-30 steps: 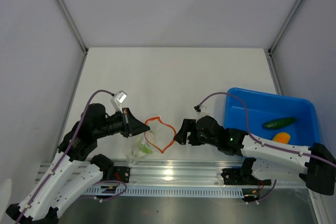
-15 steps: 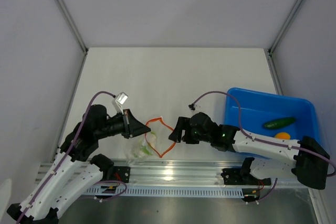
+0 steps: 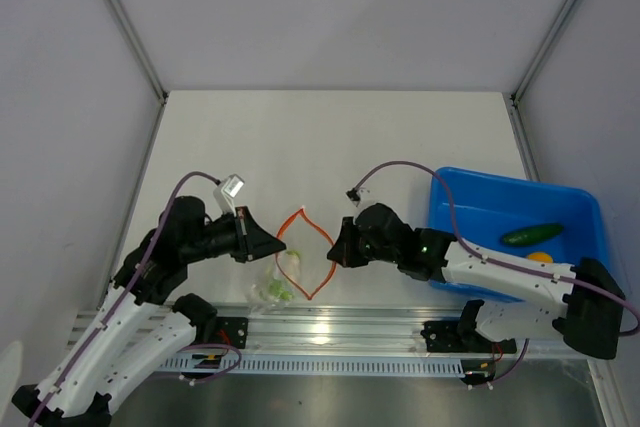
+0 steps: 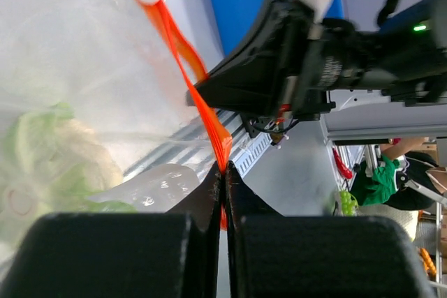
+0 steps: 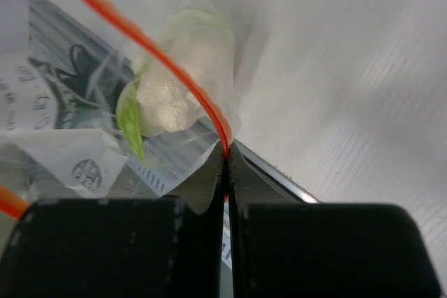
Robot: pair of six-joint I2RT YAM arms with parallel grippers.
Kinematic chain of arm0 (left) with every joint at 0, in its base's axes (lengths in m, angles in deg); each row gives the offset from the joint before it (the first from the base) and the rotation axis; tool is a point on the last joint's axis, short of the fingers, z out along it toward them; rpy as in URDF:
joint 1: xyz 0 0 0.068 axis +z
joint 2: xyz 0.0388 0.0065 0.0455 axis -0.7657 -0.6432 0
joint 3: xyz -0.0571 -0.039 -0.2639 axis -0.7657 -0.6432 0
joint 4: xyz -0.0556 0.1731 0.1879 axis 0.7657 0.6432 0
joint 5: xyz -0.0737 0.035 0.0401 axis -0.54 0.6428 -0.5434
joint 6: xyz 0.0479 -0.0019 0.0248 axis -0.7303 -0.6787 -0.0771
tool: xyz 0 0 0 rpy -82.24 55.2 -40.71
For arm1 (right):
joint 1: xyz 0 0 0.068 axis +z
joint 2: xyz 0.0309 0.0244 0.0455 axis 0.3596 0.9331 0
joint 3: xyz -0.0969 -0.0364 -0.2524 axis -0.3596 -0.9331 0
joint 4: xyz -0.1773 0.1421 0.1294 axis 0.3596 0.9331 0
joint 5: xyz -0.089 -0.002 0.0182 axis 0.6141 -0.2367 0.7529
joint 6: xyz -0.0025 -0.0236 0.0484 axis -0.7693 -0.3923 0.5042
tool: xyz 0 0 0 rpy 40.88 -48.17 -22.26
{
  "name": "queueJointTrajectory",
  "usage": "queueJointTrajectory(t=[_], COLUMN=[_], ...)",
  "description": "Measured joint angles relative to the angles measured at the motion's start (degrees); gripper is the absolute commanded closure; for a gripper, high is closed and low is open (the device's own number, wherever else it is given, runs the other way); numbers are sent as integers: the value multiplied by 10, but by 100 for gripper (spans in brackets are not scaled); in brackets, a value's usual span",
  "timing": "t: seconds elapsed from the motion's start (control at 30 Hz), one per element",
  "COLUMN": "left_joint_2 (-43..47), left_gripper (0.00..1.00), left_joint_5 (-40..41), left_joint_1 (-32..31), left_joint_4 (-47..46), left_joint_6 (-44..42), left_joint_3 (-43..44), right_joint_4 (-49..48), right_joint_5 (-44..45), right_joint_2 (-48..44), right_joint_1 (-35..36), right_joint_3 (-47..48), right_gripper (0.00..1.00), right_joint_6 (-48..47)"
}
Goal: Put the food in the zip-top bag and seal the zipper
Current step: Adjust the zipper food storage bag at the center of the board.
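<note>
Here the blue tray (image 3: 470, 209) sits at the right side of the white desk (image 3: 330, 147). Inside the tray lie the dark green cucumber (image 3: 532, 234) and, just nearer the arms' bases, the yellow-orange fruit (image 3: 541, 258), partly hidden behind the right arm. Well to the left of the tray, the zip-top bag (image 3: 272, 285) rests on the desk, clear and crinkled, with the pale green-white leafy lump (image 5: 166, 99) already inside it. The zipper (image 3: 318, 228) stands open as an orange-red loop, its two sides bowed apart. The right fingers (image 5: 215, 179) are clenched on the middle of the zipper's side nearer the tray; the right wrist view shows the strip running straight down into the closed tips. The left fingers (image 4: 215, 193) are clenched on the middle of the zipper's side farther from the tray, and the left wrist view shows the strip pinched between them. The two pairs of fingers face each other across the bag's mouth, with the loop spanning the gap between them.
</note>
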Motion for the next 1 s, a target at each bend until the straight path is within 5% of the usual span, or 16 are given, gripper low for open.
queueJointTrajectory(t=[0.4,0.73,0.83,1.0], left_joint_2=[17,2,-17,-27], left_gripper=[99,99,100,99], left_joint_5=[14,25,25,39], left_joint_1=[0,0,0,0], left_joint_4=[33,29,25,25], left_joint_6=[-22,-27,-28,-44], left_joint_3=[76,3,-1,1], right_joint_4=[109,134,141,154], right_joint_5=[8,-32,-38,-39], right_joint_2=[-51,-26,-5,1], right_joint_1=[6,-17,-17,-17], right_joint_3=[202,186,184,187], right_gripper=[100,100,91,53], right_joint_6=[-121,-141,-144,-153])
